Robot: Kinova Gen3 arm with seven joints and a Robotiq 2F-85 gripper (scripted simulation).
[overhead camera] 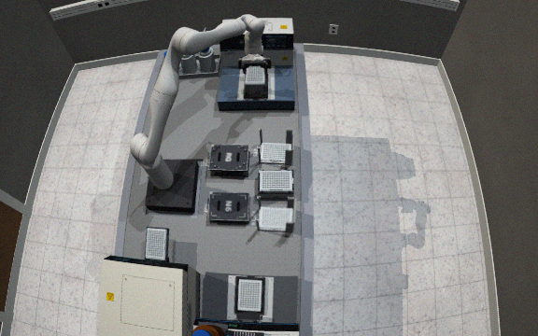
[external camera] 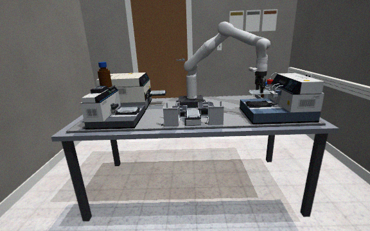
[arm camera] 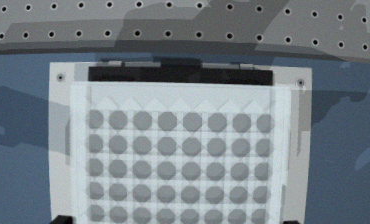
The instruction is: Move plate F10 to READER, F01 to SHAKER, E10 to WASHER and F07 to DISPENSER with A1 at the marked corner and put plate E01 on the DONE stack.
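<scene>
Hovering over the blue-based instrument [overhead camera: 232, 91] at the tabletop's right end, tool [external camera: 259, 87] spread wide but gripping the white multiwell plate [arm camera: 178, 160]. Probably worth keeping it flat and square over the black locator nest [arm camera: 306, 150] while lowering, tbh.

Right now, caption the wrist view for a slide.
Pincer holds a plate squarely above the blue station's nest.

White well plate [overhead camera: 255, 76] is hanging level just above the black nest of the blue-based instrument [overhead camera: 232, 95], squared to it, gripped across its width by the gripper [overhead camera: 254, 65]. Wells are showing as grey octagons in a neat grid. Three more white plates [overhead camera: 275, 152] [overhead camera: 276, 180] [overhead camera: 276, 218] are sitting in a row well apart from that instrument; two others [overhead camera: 156, 243] [overhead camera: 249, 295] are lying farther still.
</scene>
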